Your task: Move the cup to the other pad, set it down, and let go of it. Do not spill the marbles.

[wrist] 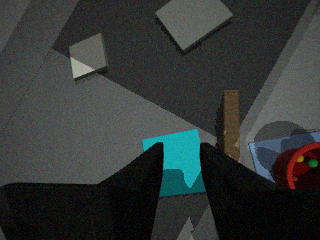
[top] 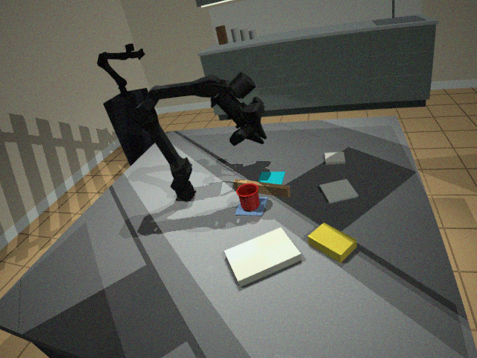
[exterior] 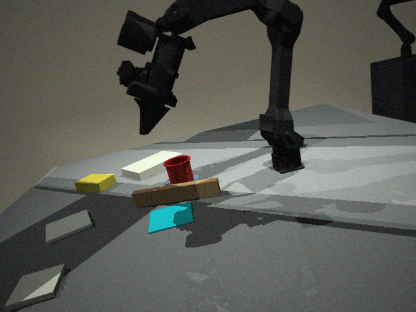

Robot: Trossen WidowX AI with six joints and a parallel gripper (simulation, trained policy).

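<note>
The red cup (top: 249, 198) (exterior: 180, 171) (wrist: 283, 167) stands upright on the blue pad (top: 241, 212) (exterior: 195, 177) (wrist: 257, 151). A yellow marble (wrist: 300, 159) and a green marble (wrist: 312, 163) show inside it in the wrist view. The cyan pad (top: 276, 177) (exterior: 161, 221) (wrist: 175, 150) lies bare, partly in shadow, across a wooden bar (top: 282, 190) (exterior: 168, 196) (wrist: 231, 120) from the cup. My gripper (top: 249, 141) (exterior: 143, 132) (wrist: 181, 149) is partly open and empty, high above the table and pointing down. In the wrist view the cyan pad shows between the fingertips and the cup is off to the right.
A thick white block (top: 261, 254) (exterior: 147, 166) and a yellow block (top: 332, 240) (exterior: 93, 182) lie beyond the cup from the bar. A larger flat tile (top: 338, 190) (exterior: 68, 225) (wrist: 194, 20) and a smaller one (top: 334, 157) (exterior: 36, 285) (wrist: 90, 55) lie off to one side.
</note>
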